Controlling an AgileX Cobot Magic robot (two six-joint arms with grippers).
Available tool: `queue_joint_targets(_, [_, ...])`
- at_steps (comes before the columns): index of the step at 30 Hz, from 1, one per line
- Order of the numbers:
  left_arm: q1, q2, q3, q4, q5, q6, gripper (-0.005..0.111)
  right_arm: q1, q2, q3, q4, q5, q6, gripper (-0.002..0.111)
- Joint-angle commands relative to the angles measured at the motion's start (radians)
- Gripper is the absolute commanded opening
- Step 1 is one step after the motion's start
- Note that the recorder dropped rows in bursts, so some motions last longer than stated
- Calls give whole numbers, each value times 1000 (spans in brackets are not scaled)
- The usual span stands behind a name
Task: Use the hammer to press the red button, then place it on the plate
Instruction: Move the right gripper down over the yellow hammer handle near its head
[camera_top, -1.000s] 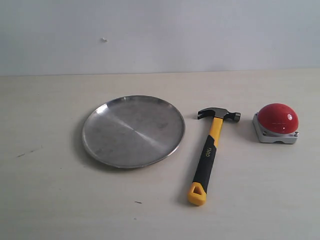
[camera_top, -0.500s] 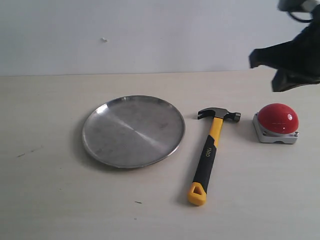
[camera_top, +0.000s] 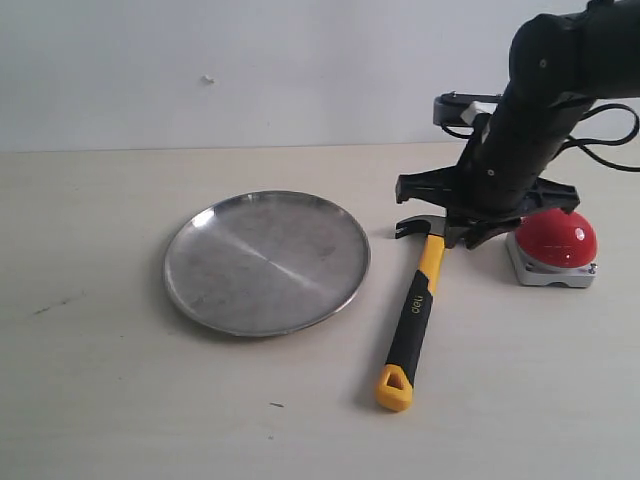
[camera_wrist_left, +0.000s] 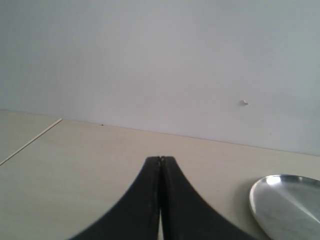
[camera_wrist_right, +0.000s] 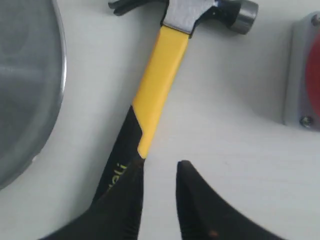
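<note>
The right hand (camera_wrist_right: 159, 166) hovers low over the claw hammer (camera_top: 420, 300), its black fingers (camera_wrist_right: 200, 200) slightly apart with bare worktop (camera_top: 120, 400) showing between them and nothing held. In the right wrist view one finger overlaps the black grip just beside the point where it meets the yellow neck. The hammer lies flat on the pale worktop between the silver plate (camera_top: 265, 262) and the red button (camera_top: 555, 235), touching neither. Its dark steel head points towards the back wall and lies close to the button's grey base (camera_wrist_right: 297, 70), while the yellow butt end is nearest the camera. The left hand (camera_wrist_left: 161, 160) is off to the side with its fingers pressed together, empty, and the plate's rim sits at the edge of its view. The tool looks rigid and head-heavy, so a grasp far down the handle would probably let the head sag or twist. The black grip looks rubbery and less slippery than the glossy yellow neck, and its upper end, nearer the head, seems the steadiest place to hold. The fingers would need to straddle the handle across its width, and the present gap looks barely wide enough for that.
</note>
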Motion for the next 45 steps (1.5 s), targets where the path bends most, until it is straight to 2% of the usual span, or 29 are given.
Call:
queue_joint_targets(1, [2, -5, 1, 0, -1, 1, 0, 3, 103, -125, 11, 56, 29, 42])
queue_joint_targets(3, [2, -5, 1, 0, -1, 1, 0, 3, 151, -186, 8, 88, 70, 50])
queue_joint_targets(6, [2, -5, 1, 0, -1, 1, 0, 3, 198, -231, 8, 82, 77, 54])
queue_joint_targets(15, [2, -5, 1, 0, -1, 1, 0, 1, 274, -248, -41, 48, 178, 54])
queue_joint_targets(27, [2, -5, 1, 0, -1, 1, 0, 1, 387, -347, -45, 53, 191, 54])
queue_joint_targets(33, [2, -5, 1, 0, -1, 1, 0, 1, 412, -347, -122, 74, 188, 54])
queue_joint_targets(45, [2, -5, 1, 0, -1, 1, 0, 1, 412, -347, -132, 84, -104, 54])
